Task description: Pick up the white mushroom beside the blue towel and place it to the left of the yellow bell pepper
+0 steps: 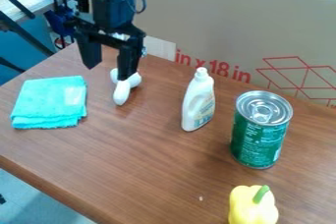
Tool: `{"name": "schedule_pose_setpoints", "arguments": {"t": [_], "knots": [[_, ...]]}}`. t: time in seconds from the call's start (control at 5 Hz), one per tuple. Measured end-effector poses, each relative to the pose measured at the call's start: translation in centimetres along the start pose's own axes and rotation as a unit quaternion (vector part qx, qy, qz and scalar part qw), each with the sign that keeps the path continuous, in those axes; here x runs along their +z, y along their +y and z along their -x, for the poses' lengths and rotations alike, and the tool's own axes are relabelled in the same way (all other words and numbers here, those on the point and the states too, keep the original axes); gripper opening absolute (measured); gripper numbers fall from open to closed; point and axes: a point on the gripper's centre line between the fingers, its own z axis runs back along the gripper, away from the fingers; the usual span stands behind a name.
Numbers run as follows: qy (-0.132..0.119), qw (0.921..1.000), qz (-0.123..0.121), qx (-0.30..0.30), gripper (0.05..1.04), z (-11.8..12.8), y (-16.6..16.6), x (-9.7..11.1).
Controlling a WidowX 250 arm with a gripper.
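The black two-finger tool [107, 72] hangs over the far left part of the brown wood-grain tabletop [154, 169], its fingers spread wide with nothing gripped between them. Nearest to it is a smooth white lobed object [122, 93], lying just below the finger on the picture's right; whether they touch, I cannot tell. A folded turquoise cloth [49, 101] lies on the picture's left. To the right of the white object stand a white plastic bottle [198, 101] and, nearer the camera, a green metal can with a silver lid [257, 142]. A yellow bell pepper with a green stem [252, 207] sits at the near edge of the view.
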Motion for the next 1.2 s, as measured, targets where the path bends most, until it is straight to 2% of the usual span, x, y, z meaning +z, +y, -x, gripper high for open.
{"name": "schedule_pose_setpoints", "arguments": {"t": [0.2, 0.4, 0.6, 1.2], "knots": [[0.013, 0.9998, 0.017, -0.002, 1.002, -1.9, 1.4, -2.6], [-0.005, 0.9998, 0.017, 0.010, 1.002, -4.0, 2.5, -4.2], [-0.042, 0.9987, 0.011, 0.026, 1.002, -5.2, 3.0, -4.5], [-0.041, 0.9973, 0.031, 0.052, 1.002, -6.8, 3.4, -7.7]]}}
